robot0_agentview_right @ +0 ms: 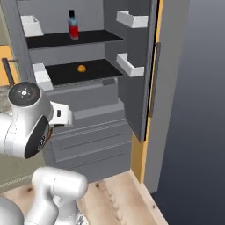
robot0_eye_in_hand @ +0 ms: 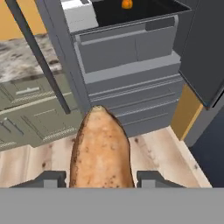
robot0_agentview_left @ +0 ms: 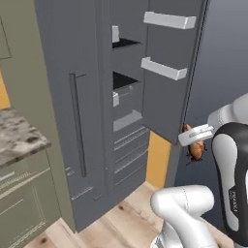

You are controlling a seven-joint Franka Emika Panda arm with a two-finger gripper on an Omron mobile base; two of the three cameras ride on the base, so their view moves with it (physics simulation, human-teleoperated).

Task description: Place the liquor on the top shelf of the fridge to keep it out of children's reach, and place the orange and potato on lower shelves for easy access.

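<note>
Hand view showed you the claw (robot0_eye_in_hand: 101, 179) grasping the potato (robot0_eye_in_hand: 101, 151), its two tips pressed on both sides, low before the open fridge (robot0_agentview_right: 88, 114). You saw the liquor (robot0_agentview_right: 73, 24) standing upright on the top shelf (robot0_agentview_right: 52, 40), near its middle. You saw the orange (robot0_agentview_right: 81, 68) on the shelf below.
</note>
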